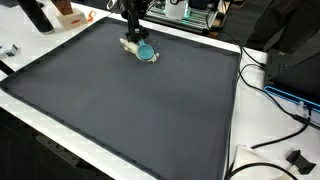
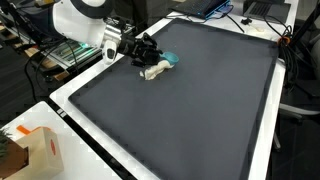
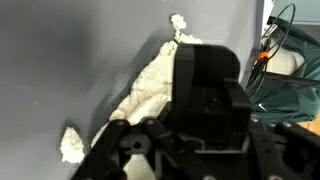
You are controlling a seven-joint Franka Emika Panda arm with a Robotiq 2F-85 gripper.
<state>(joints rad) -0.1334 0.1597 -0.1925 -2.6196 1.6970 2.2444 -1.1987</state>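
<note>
The white crumbly lump (image 1: 131, 44), a teal piece (image 1: 147, 52) touching it at 4 o'clock, lies near the 12 o'clock edge of the dark mat (image 1: 120, 105) on the white worktop (image 1: 246, 125) in an exterior view, the jaws directly over it, holding the teal piece.

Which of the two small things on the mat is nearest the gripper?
The teal round object, held in the gripper; the cream-white crumbly piece lies beside it.
</note>
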